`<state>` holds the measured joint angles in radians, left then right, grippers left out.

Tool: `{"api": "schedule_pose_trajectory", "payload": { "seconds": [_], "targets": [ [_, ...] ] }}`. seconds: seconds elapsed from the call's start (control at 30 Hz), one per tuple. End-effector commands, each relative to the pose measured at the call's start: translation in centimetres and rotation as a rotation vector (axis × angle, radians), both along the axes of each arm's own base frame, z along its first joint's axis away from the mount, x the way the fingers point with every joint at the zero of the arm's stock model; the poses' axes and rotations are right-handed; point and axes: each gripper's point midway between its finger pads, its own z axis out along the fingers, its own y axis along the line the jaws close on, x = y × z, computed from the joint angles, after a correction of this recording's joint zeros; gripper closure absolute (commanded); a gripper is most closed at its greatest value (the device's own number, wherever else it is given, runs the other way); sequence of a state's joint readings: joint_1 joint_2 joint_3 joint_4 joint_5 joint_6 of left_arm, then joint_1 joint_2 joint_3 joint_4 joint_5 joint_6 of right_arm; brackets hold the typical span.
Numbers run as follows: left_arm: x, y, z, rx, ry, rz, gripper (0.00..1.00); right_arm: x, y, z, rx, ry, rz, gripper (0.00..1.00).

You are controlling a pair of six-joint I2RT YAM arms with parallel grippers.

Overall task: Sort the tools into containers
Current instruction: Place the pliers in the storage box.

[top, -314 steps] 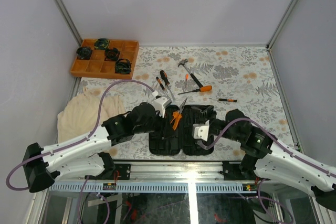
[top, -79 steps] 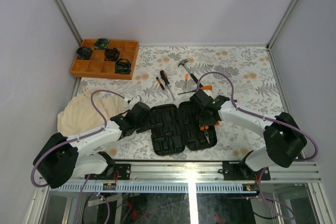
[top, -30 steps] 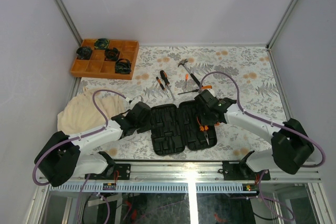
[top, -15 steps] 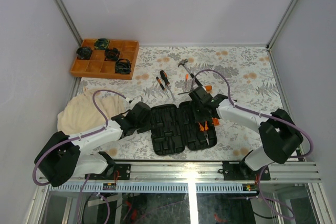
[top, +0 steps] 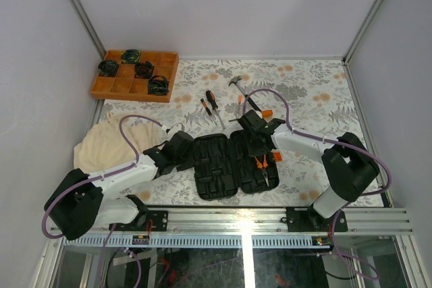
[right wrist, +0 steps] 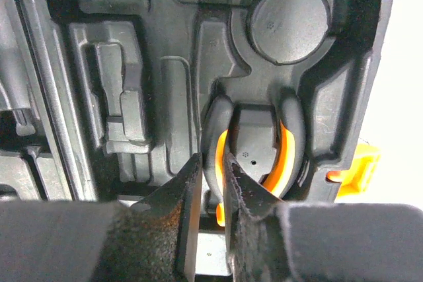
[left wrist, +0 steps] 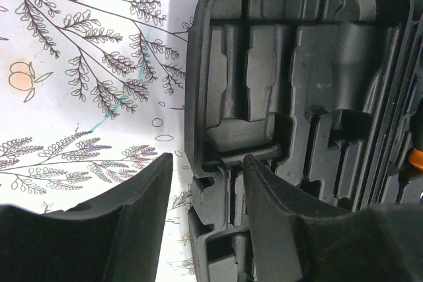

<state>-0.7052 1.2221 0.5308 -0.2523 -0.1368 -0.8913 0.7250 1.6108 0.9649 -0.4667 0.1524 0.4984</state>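
Near centre of surface (top: 317, 92): tool case (top: 214, 163) open, pliers (top: 263, 170) in right half.
Right hand (right wrist: 213, 163): narrow, empty (at pliers handles).
Left hand (left wrist: 206, 163): half-wide, straddling case rim.
Beyond: screwdrivers (top: 211, 102), hammer (top: 239, 89), loose.

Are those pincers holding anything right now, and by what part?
Nothing is clearly held. The left pincer straddles the rim of the case with a gap showing; the right pincer sits nearly closed over the pliers lying in their slot.

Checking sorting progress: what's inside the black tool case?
Only the pliers, in the case's right half; the left half's slots look empty. The right gripper covers the right half's far end.
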Motion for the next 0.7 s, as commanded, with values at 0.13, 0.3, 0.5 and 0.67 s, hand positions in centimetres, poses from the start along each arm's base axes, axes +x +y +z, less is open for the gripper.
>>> {"api": "schedule_pose_trajectory", "payload": {
  "seconds": [0.13, 0.3, 0.5, 0.67],
  "targets": [
    [0.9, -0.8, 1.0, -0.024, -0.051, -0.033, 0.62, -1.3, -1.9, -2.4, -0.125, 0.104, -0.024, 0.94],
    [0.9, -0.9, 1.1, -0.027, -0.06, -0.047, 0.72, -4.0, -3.0, -4.9, -0.143, 0.203, -0.041, 1.0],
    [0.9, -1.1, 1.2, -0.034, -0.059, -0.058, 0.76, -5.7, -3.8, -6.1, -0.157, 0.258, -0.046, 1.0],
    [1.0, -1.5, 1.4, -0.046, -0.064, -0.065, 0.77, -6.1, -4.6, -6.5, -0.219, 0.303, -0.026, 1.0]
  ]
}}
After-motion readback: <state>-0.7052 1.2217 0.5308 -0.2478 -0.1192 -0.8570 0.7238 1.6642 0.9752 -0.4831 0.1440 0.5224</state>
